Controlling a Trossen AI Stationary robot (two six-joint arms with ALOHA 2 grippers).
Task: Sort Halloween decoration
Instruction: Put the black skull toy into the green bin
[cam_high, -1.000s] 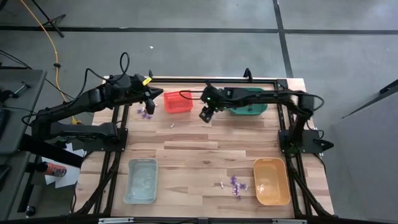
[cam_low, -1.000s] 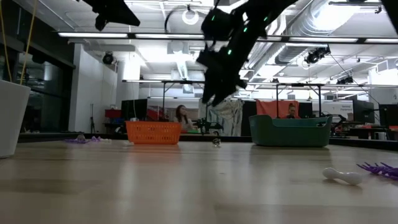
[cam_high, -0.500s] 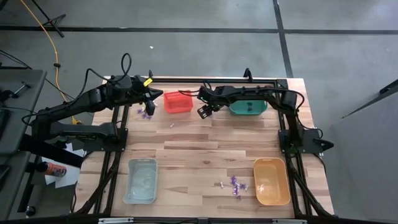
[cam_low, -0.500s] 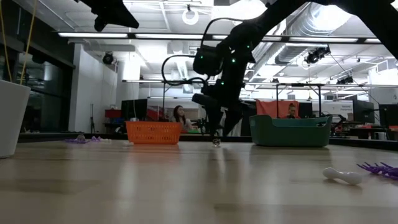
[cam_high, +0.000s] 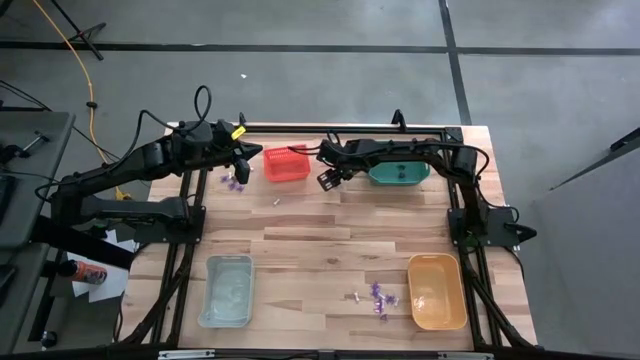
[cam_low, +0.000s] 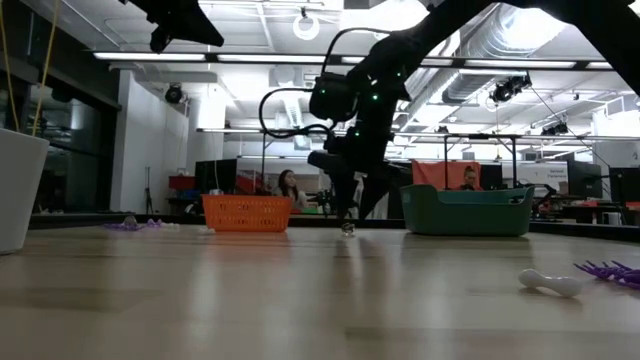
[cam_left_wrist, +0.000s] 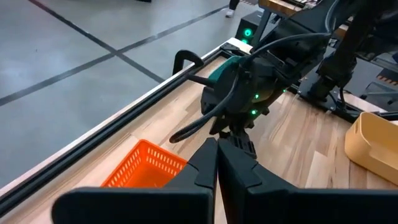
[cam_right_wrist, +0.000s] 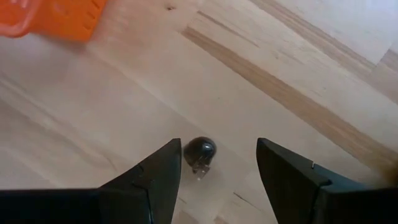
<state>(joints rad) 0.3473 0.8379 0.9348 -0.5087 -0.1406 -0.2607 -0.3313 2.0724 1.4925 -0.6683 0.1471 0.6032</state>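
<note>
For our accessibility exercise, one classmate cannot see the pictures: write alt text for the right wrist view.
The right gripper hangs open just above the wooden table, its two dark fingers on either side of a small dark trinket that lies on the boards, close to one finger. A corner of the red bin shows at the picture's edge.

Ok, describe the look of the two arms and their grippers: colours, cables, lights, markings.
Both arms are dark, nearly black, built of jointed segments. The left arm carries a looping black cable and a yellow tag near its wrist. The right arm shows small green lights on its wrist housing, with black cables arching over it. The right gripper has two flat, dark, wedge-shaped fingers; the left gripper has the same.
</note>
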